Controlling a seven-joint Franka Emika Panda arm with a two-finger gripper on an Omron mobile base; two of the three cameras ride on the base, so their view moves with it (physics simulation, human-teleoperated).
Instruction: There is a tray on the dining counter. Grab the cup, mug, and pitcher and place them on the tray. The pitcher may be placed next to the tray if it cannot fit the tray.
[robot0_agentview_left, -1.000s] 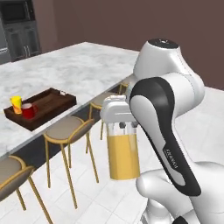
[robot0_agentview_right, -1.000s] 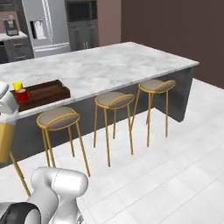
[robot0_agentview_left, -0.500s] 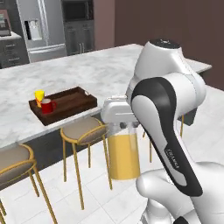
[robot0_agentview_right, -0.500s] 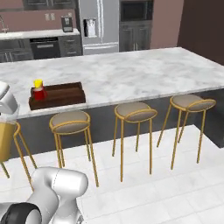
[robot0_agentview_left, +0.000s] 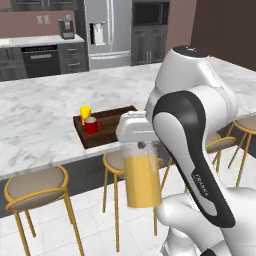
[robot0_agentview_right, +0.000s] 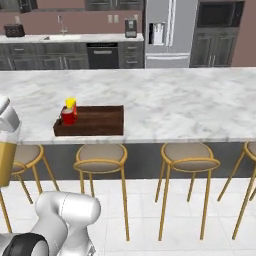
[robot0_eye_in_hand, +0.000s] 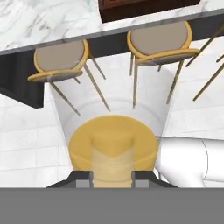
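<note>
**Fingers pinch pitcher in front of the stools**

Fingers (robot0_eye_in_hand: 112, 178) clamp the handle of the pitcher (robot0_agentview_left: 142, 181), which hangs upright in the air over the floor, in front of the bench (robot0_agentview_left: 45, 112) and the stools (robot0_agentview_right: 100, 156). On the bench sits the tray (robot0_agentview_right: 97, 120); the cup (robot0_agentview_left: 85, 111) and mug (robot0_agentview_left: 91, 126) stand at its left end, touching.

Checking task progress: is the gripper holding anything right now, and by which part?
Yes: the gripper holds the pitcher, clamped at its clear handle, hanging upright below the hand.
</note>
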